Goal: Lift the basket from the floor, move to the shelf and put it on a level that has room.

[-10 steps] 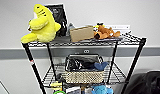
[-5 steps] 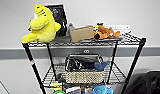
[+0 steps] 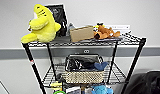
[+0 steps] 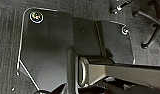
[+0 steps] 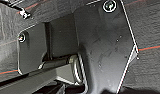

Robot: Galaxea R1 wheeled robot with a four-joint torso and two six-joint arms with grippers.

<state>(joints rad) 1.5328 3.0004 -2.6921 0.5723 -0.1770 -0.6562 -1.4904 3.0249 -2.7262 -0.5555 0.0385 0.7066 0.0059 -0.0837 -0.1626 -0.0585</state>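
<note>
Grey wall behind shelf [image 3: 136, 53]; basket [image 3: 83, 75] on level [image 3: 116, 76]; no legible writing; tool states indiscernible.

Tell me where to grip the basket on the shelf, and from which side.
Grip the basket by its pale rim at the two short ends, coming from the open front of the shelf. It sits upright with a long woven side facing out; dark things fill the inside, and the tier above probably blocks a reach from overhead.

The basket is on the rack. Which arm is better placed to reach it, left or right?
Neither clearly: the basket sits centred on its tier, and both wrist cameras face the carpet.
</note>
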